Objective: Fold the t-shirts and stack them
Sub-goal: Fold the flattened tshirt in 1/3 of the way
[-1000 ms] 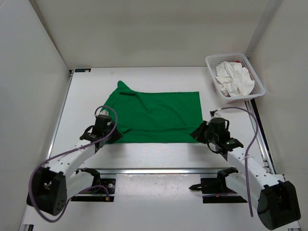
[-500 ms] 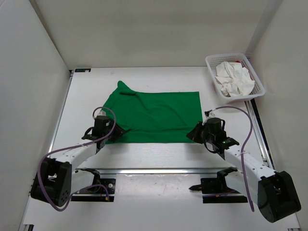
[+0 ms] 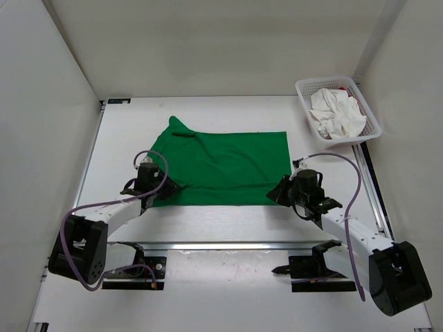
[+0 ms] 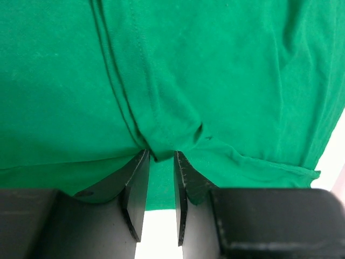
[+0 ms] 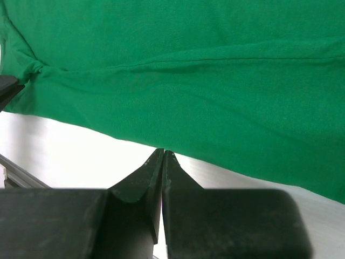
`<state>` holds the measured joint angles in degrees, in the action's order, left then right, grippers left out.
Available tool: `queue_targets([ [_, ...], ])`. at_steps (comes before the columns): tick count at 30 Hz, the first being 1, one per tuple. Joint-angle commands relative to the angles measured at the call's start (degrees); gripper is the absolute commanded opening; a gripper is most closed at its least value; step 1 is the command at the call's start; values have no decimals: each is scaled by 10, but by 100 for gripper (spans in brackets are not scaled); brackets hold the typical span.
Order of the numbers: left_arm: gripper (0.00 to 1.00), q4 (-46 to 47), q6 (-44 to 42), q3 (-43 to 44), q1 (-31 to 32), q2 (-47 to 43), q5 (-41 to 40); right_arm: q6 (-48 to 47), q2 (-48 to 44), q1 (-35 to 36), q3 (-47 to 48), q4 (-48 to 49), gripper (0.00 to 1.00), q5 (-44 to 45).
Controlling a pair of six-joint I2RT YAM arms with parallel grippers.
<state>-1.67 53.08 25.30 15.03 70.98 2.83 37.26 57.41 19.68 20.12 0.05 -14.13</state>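
Note:
The bright green t-shirt (image 3: pixel 221 166) lies spread flat in the middle of the table. My left gripper (image 3: pixel 160 188) is at its near left corner. In the left wrist view the left gripper (image 4: pixel 160 154) is open by a narrow gap, and a puckered fold of the green t-shirt (image 4: pixel 215 81) sits right at its tips. My right gripper (image 3: pixel 280 190) is at the near right corner. Seen from the wrist, the right gripper (image 5: pixel 163 151) is shut, its tips a little above the hem of the green t-shirt (image 5: pixel 215 81) with nothing seen between them. The white t-shirt (image 3: pixel 336 114) lies crumpled in the basket, with a sliver of red cloth (image 3: pixel 344 90) behind it.
A white plastic mesh basket (image 3: pixel 305 105) stands at the back right corner. White walls close in the table on the left, back and right. A metal rail (image 3: pixel 221 245) runs along the near edge between the arm bases.
My left gripper has opened from shut and shifted slightly; the shirt's near left corner looks about the same. My right gripper has crept a little left along the hem, still shut.

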Motion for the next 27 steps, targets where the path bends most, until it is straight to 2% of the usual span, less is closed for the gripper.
queue_targets([
  [1,34,9,-3,12,-6,-1,-12,-3,-11,-7,-9,28,0,-2],
  [5,19,11,-1,18,-11,16,-10,-7,-14,-5,-6,28,1,-4],
  [7,8,10,-3,33,-6,27,-12,-8,-14,-4,-7,28,1,-2],
  [10,0,11,-5,66,13,42,-26,-5,-15,-3,-12,32,0,-3],
  [19,0,-16,-34,172,44,128,-47,-4,-12,-11,-18,39,0,-8],
  [22,6,-32,-56,213,43,177,-48,-4,-14,-14,-19,35,0,-13],
  [27,10,-62,-81,271,36,227,-38,-4,-11,-14,-19,39,0,-12],
])
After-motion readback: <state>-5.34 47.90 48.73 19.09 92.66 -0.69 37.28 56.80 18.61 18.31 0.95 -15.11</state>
